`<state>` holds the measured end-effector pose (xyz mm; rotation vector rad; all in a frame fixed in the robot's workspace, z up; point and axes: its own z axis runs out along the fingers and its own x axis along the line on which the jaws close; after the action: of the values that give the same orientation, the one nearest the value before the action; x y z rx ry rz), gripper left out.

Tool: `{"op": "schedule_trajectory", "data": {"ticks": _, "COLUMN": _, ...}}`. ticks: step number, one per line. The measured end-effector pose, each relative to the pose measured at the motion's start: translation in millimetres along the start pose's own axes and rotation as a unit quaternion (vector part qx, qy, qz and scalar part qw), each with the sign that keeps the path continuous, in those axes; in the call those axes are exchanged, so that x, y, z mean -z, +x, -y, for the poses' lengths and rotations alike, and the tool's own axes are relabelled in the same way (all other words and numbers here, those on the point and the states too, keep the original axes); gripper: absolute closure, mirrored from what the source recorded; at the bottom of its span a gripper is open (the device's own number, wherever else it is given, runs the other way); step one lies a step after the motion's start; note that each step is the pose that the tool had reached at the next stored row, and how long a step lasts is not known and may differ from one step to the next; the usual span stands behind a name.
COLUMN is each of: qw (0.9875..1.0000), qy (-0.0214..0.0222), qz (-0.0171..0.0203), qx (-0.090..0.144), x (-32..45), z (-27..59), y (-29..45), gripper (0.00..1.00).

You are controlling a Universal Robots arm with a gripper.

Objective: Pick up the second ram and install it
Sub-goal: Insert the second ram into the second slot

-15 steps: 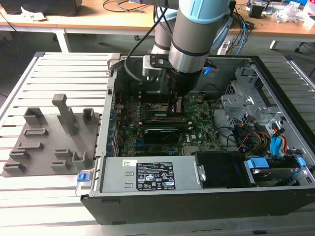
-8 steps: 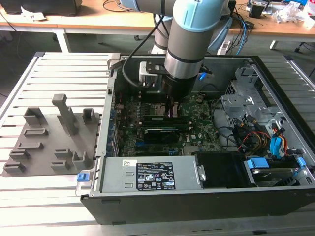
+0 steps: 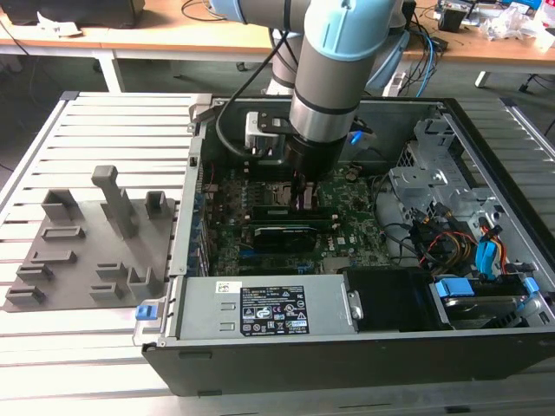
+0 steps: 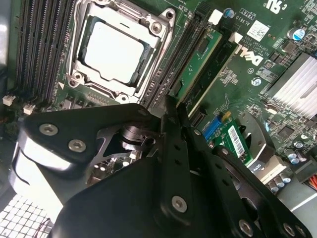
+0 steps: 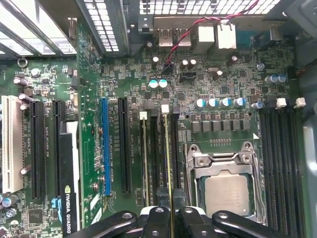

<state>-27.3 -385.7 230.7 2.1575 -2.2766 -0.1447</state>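
RAM (image 5: 169, 163) is standing on edge in a memory slot (image 5: 174, 148) just beside the CPU socket (image 5: 225, 186), running along the socket's side. In the first wrist view it reads as a thin yellowish edge going from the white latch (image 5: 165, 108) down to the gripper (image 5: 171, 214). Fingers (image 5: 157, 218) sit tight on either side of the stick, so the gripper is clamped on the RAM (lower end of the stick is hidden between the fingers).

Second wrist view: gripper (image 4: 171, 106) tip is down at the slots next to the socket (image 4: 116, 49), CPU lid exposed in the frame. Another green module (image 4: 200, 62) is seated two slots further from the socket (flat face visible, white latch at its end). More empty black slots (image 4: 42, 44) on the socket's opposite side.

Exterior view: arm (image 3: 334, 78) reaches straight down into the open PC case (image 3: 486, 139), gripper (image 3: 303, 195) at the board right by the socket (image 3: 276, 192). Black graphics card (image 3: 286, 236) lies nearer the camera than the socket; PSU (image 3: 269, 308) nearer still. Grey holder tray (image 3: 78, 251) sits outside the case, well apart from the socket, toward the exterior view's left, on the slatted table (image 3: 104, 121).
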Motion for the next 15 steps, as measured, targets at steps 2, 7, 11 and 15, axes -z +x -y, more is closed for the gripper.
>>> {"op": "schedule_trajectory", "data": {"ticks": 2, "qw": 1.0000, "qy": 0.0000, "qz": -0.0004, "qx": 0.000, "x": -0.7, "z": 0.0, "y": 0.0, "gripper": 0.86}}
{"op": "schedule_trajectory", "data": {"ticks": 7, "qw": 1.0000, "qy": 0.0000, "qz": -0.0008, "qx": 0.000, "x": -3.4, "z": 0.2, "y": -0.2, "gripper": 0.86}}
{"op": "schedule_trajectory", "data": {"ticks": 11, "qw": 1.0000, "qy": 0.0000, "qz": -0.0009, "qx": 0.000, "x": -5.2, "z": 0.3, "y": -0.2, "gripper": 0.86}}
{"op": "schedule_trajectory", "data": {"ticks": 15, "qw": 1.0000, "qy": 0.0000, "qz": -0.0008, "qx": 0.000, "x": -5.4, "z": 0.3, "y": -0.2, "gripper": 0.86}}
